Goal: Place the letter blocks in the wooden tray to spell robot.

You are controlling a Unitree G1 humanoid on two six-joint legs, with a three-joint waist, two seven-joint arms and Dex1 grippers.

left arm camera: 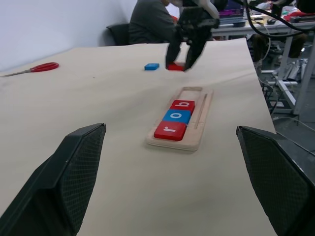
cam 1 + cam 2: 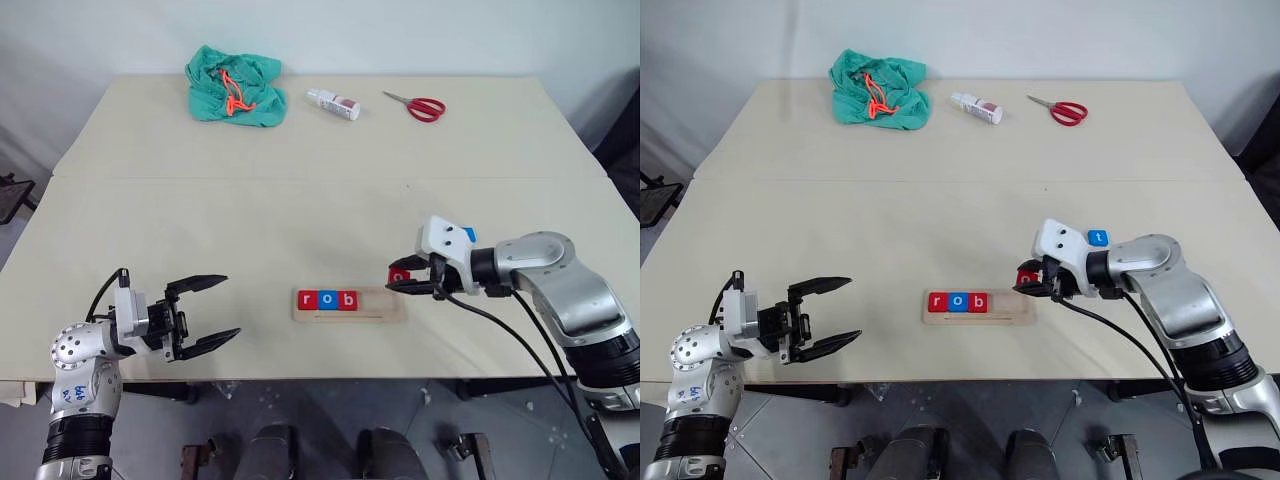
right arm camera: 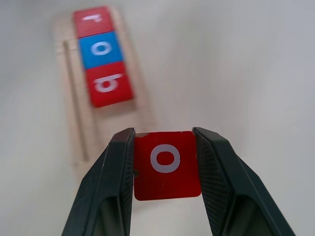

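I have the right gripper clamped on the red square "o" tile just off the right end of the pale wooden tray near the table's front edge, since red r, blue o, red b fill its left slots, while the left gripper hangs open.

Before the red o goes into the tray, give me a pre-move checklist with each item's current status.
1. Right pincer shut on the red o block: ok.
2. Tray holds r, o, b in order: ok.
3. Slot after the b block free: ok.
4. Held o squarely above that slot: not ok, it sits off the tray's end.
5. Blue t block available on the table: ok.
6. Left pincer open and apart from the tray: ok.
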